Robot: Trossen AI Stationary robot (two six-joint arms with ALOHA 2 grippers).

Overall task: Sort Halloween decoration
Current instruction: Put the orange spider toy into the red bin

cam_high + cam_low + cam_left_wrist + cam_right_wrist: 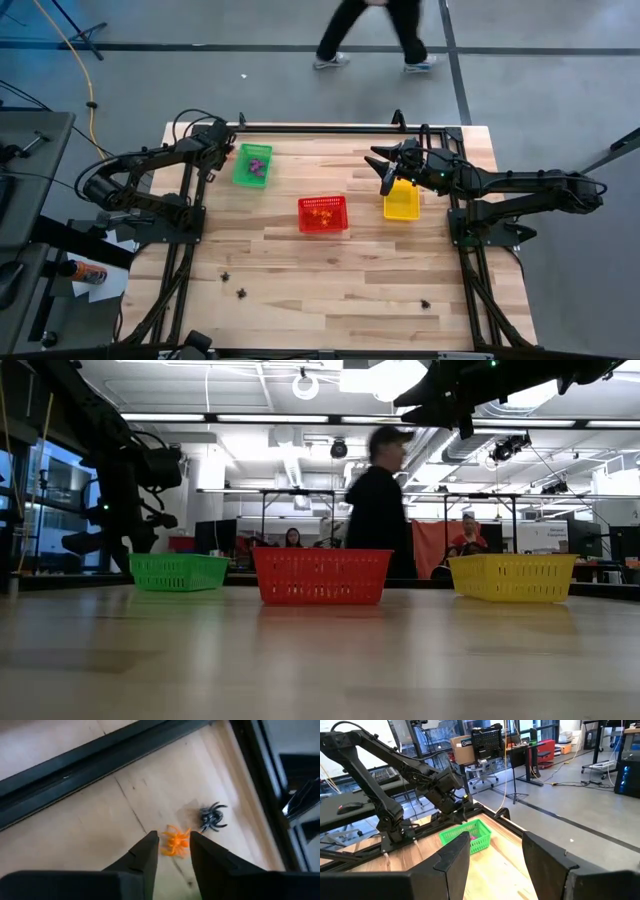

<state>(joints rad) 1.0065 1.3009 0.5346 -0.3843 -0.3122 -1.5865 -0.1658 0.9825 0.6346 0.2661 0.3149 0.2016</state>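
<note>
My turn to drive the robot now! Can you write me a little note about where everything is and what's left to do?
Left gripper: open, by the table's far left corner, right above an orange spider; a black spider lies beside it.
Right gripper: open, empty, hovering over the yellow basket.
Done: purple trinkets in the green basket, orange ones in the red basket.
Left: those two spiders, plus three small dark trinkets near the table's front edge.
</note>
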